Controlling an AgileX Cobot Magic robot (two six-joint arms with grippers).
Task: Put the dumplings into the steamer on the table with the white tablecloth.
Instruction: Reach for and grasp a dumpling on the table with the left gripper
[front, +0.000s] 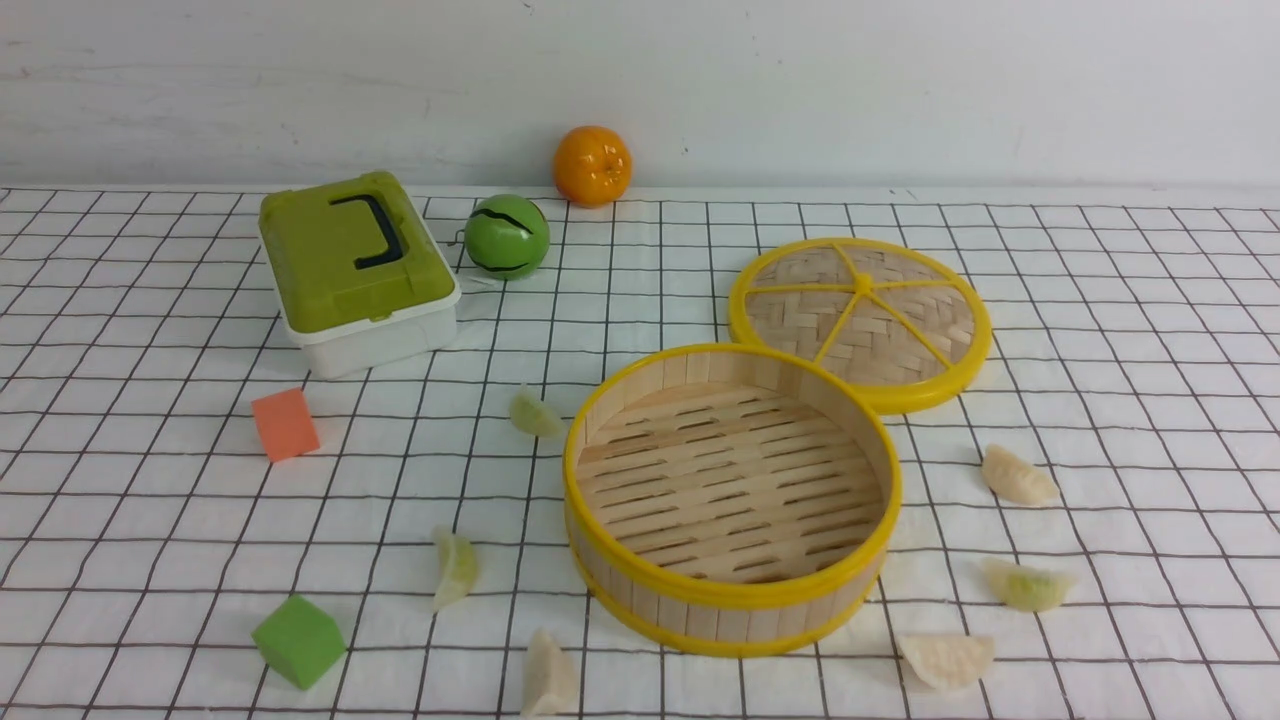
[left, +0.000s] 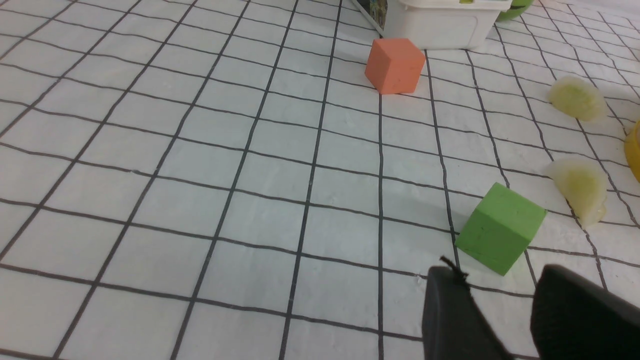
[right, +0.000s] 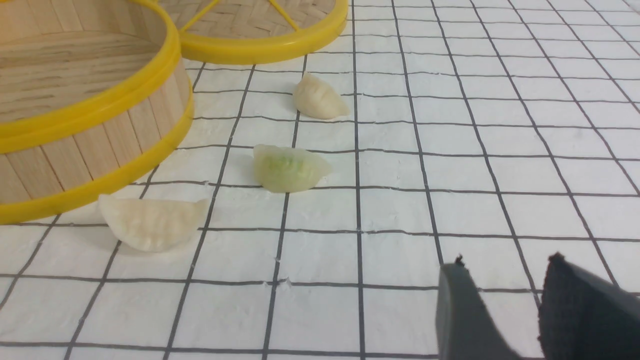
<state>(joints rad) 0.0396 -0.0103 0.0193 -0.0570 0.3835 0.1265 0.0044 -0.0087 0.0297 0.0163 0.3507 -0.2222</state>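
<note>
The steamer (front: 722, 600) stands empty in the middle of the table with the white tablecloth (front: 1100, 330). Three dumplings lie to its left (front: 535, 413) (front: 455, 566) (front: 549, 675) and three to its right (front: 1017, 476) (front: 1027, 586) (front: 947, 658). Neither gripper shows in the front view. My left gripper (left: 497, 274) is open and empty well above the cloth, next to the green cube (left: 500, 227), with two dumplings (left: 580, 187) (left: 575, 97) beyond it. My right gripper (right: 506, 265) is open and empty, apart from three dumplings (right: 150, 222) (right: 287, 167) (right: 317, 97) beside the steamer (right: 100, 135).
The woven lid (front: 860, 320) lies flat behind the steamer, touching it. A white box with a green lid (front: 355, 270), a green ball (front: 507, 236) and an orange (front: 592, 165) stand at the back left. An orange cube (front: 285, 424) and the green cube (front: 298, 640) lie at the left.
</note>
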